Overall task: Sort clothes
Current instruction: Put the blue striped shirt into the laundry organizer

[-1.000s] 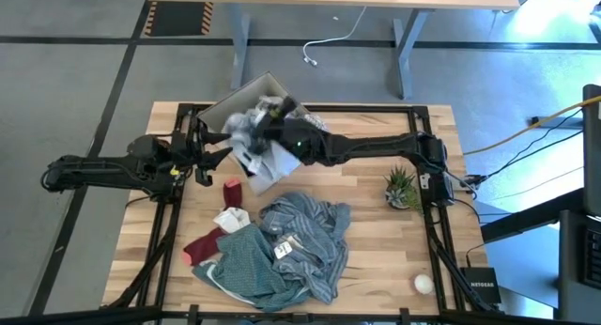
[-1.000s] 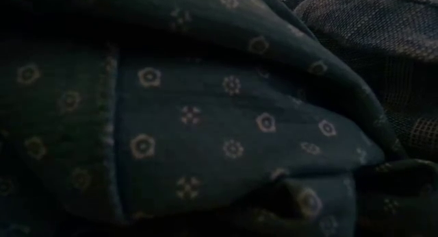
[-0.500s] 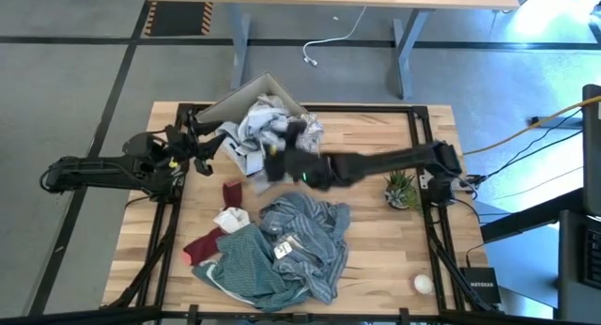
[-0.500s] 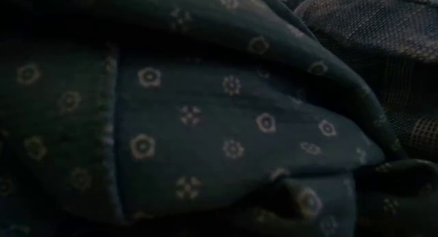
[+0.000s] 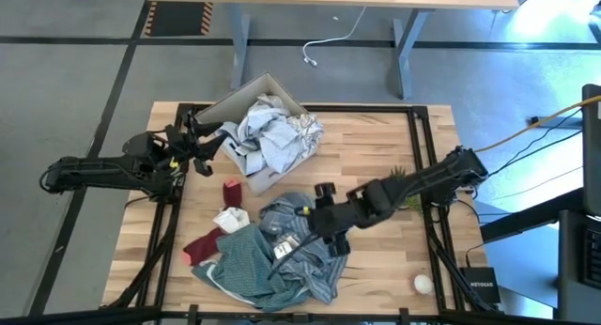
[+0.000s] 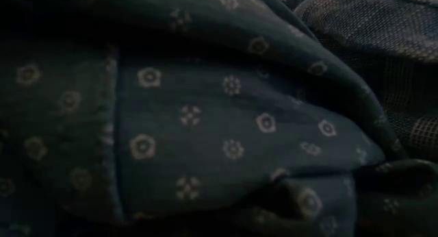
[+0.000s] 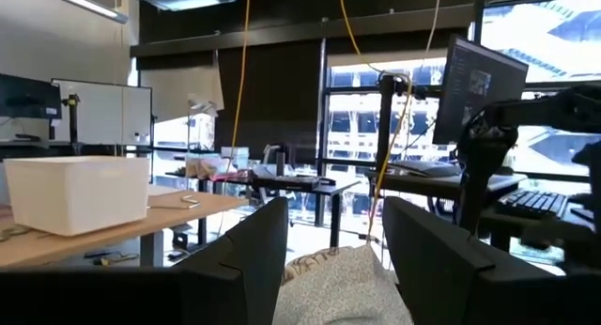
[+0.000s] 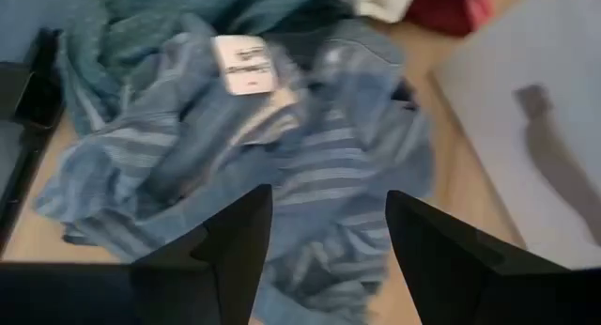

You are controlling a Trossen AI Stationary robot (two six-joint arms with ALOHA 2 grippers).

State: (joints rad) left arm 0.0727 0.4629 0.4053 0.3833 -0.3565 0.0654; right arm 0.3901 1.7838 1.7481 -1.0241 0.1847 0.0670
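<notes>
A heap of light grey and white patterned clothes (image 5: 272, 137) lies in and over the beige box (image 5: 246, 90) at the table's far side. My left gripper (image 5: 208, 142) is open beside the heap; white patterned cloth (image 7: 338, 287) shows between its fingers (image 7: 333, 212), and I cannot tell whether they touch it. My right gripper (image 5: 317, 221) hangs open over the blue striped garment (image 8: 310, 165) with its white tag (image 8: 246, 67). The teal garment (image 5: 246, 269), dark red socks (image 5: 202, 245) and small white pieces (image 5: 232, 219) lie on the table.
A small plant (image 5: 402, 182) stands at the right, partly under my right arm. A white ball (image 5: 423, 284) lies at the near right corner. Dark cloth with small flower marks (image 6: 205, 127) fills the low view. Bare wood shows at the table's right side.
My right gripper has left the heap at the box and swung toward the table's near edge, ending over the blue striped garment. The light clothes it was at stay heaped in and over the box.
</notes>
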